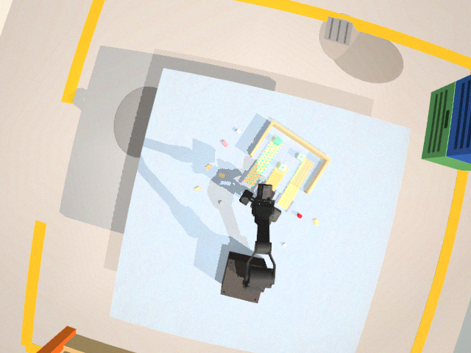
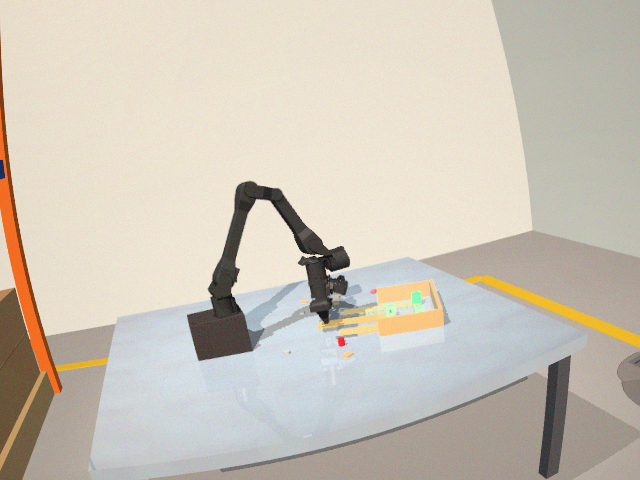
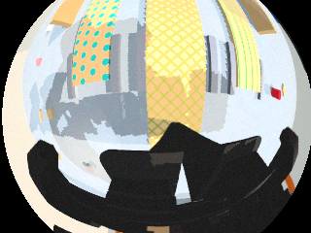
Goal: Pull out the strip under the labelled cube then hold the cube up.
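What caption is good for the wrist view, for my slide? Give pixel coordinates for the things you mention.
Closed gripper point(image 3: 175, 130) at the near end of a cross-hatched strip point(image 3: 176, 44).

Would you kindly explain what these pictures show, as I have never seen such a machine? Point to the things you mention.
The machine is a black six-joint arm with jaws point(image 1: 254, 198) point(image 2: 325, 319) at its end. One picture looks down from above, one looks from the side, and one from the arm's wrist. On the table point(image 1: 182, 304) point(image 2: 387, 397) stands a low wooden frame point(image 1: 300, 138) point(image 2: 410, 321), with patterned strips and green-and-white cubes. Small bits lie around. The jaws are closed at the crosshatched strip point(image 1: 277, 177) point(image 3: 175, 53); whether they grip it, I cannot tell.
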Controlling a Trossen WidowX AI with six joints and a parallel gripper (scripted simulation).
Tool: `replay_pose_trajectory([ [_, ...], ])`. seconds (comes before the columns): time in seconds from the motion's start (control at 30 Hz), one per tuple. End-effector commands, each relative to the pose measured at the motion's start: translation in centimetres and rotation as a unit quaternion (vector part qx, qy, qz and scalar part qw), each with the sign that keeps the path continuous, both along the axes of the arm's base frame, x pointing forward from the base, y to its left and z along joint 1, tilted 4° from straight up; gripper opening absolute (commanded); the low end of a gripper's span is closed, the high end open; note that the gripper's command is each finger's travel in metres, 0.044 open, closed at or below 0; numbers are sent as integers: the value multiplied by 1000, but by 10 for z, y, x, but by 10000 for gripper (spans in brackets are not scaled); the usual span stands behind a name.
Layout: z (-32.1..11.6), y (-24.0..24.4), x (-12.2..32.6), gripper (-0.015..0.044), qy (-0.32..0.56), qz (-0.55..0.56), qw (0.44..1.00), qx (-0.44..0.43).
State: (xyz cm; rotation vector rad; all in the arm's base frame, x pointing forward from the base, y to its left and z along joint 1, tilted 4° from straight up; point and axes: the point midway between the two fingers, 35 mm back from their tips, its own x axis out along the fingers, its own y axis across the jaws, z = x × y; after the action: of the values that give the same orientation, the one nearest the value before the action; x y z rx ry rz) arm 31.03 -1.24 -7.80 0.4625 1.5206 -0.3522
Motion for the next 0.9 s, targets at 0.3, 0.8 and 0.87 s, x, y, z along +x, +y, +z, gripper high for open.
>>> replay_pose_trajectory([
  [0.3, -4, 14, -26, 0, 13, 2, 1000, 5],
  [0.8, -3, 25, -45, 0, 14, 2, 1000, 5],
  [0.87, -3, 27, -47, 0, 14, 2, 1000, 5],
])
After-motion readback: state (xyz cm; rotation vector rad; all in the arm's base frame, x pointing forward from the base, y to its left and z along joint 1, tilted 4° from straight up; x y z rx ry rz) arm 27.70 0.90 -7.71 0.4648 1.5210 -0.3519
